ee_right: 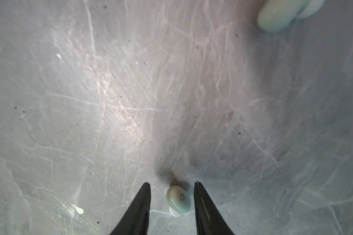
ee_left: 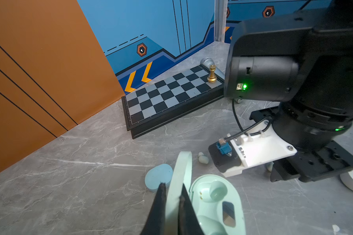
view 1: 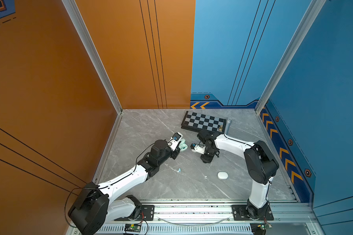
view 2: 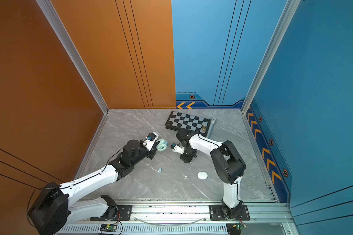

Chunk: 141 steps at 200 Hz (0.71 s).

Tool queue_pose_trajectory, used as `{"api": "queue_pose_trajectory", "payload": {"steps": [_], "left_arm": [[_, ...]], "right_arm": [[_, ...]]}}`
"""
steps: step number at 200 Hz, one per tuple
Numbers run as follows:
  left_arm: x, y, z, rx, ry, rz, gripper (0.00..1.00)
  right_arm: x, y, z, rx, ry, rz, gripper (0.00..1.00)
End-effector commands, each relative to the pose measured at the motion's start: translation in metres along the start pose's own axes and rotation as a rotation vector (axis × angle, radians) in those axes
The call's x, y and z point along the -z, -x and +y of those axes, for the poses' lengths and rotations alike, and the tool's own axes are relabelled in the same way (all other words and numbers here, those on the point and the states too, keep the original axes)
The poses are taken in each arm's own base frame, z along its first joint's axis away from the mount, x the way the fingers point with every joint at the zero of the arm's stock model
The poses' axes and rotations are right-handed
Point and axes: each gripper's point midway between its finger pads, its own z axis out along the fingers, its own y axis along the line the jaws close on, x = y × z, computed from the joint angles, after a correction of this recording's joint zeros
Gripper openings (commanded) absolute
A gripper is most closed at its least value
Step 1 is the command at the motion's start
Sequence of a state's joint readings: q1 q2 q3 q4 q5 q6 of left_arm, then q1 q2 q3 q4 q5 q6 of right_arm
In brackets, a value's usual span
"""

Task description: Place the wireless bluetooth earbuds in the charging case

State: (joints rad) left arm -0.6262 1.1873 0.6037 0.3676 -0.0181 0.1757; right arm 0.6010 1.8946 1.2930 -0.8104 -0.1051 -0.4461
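The lid (ee_left: 181,168) of the open mint case (ee_left: 214,205) is clenched by the left hand (ee_left: 172,185), and the case is thereby held open well above the surface (ee_left: 90,183). One empty socket (ee_left: 217,191) with its contacts is exposed. The right hand (ee_right: 171,183) is released, its fingers set astride a pale bud (ee_right: 178,200) that lies on the surface. The bud is untouched and sits nearer one finger than the other. It is not yet grasped and lies apart from the case. A second bud (ee_left: 203,158) is seen just beside the right arm's wrist mount. Two blue buds (view 1: 179,170) lie well apart from it, and a closed blue case (ee_left: 158,176) stands just behind the lid.

Several failures may be expected from here.

- **Bud knocked away:** Because the bud is off centre, it would be met by one finger first. A small, rounded, smooth shell is likely to be rolled, spun or squirted out rather than pinched.
- **Bad grip angle:** If the bud is caught askew, it could not be seated squarely on the contacts.
- **Second bud swept:** It could be swept aside by the wrist mount when the arm is swung toward the case.
- **Case upset:** The case is held by its thin lid alone. A downward push into the socket might tip the case or slip the lid from the grip.
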Motion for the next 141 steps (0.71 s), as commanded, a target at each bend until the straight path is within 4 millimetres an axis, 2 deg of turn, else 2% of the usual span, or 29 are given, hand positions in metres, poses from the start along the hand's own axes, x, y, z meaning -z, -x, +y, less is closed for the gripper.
{"api": "queue_pose_trajectory", "payload": {"steps": [1, 64, 141], "left_arm": [[0.000, -0.001, 0.005, 0.014, 0.017, 0.009, 0.00], [0.001, 0.000, 0.006, 0.011, 0.021, 0.004, 0.00], [0.000, 0.002, 0.006, 0.011, 0.018, 0.002, 0.00]], "right_arm": [[-0.006, -0.007, 0.002, -0.042, 0.031, 0.018, 0.38], [-0.008, -0.016, -0.003, -0.114, 0.028, 0.041, 0.32], [-0.012, -0.025, -0.006, -0.184, 0.012, 0.077, 0.31]]}}
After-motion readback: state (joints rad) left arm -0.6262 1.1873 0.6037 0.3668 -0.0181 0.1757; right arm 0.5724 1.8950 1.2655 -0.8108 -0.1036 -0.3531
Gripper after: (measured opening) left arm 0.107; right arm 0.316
